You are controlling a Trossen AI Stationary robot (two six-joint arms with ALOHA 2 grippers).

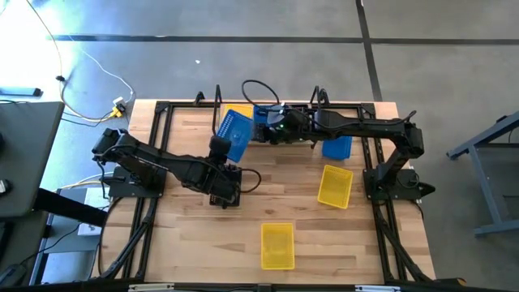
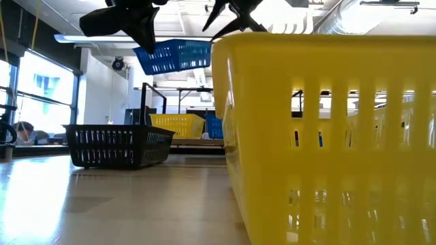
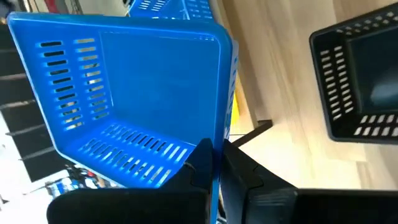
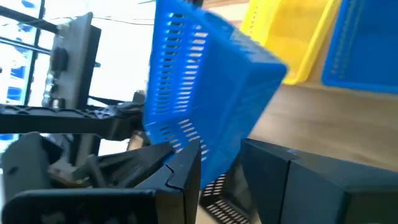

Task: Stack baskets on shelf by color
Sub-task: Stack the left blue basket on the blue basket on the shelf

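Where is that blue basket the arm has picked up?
The blue basket is in the air, tilted, pinched by the left gripper at the table's far edge, near the shelf.

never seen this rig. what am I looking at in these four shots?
Two robot arms at a wooden table, seen by four cameras: one overhead, one at tabletop height, and one on each wrist. The left gripper is clamped on the rim of a blue basket, holding it tilted in the air. The right gripper is close beside that basket. On the table are a front yellow basket, a second yellow basket and a black basket.
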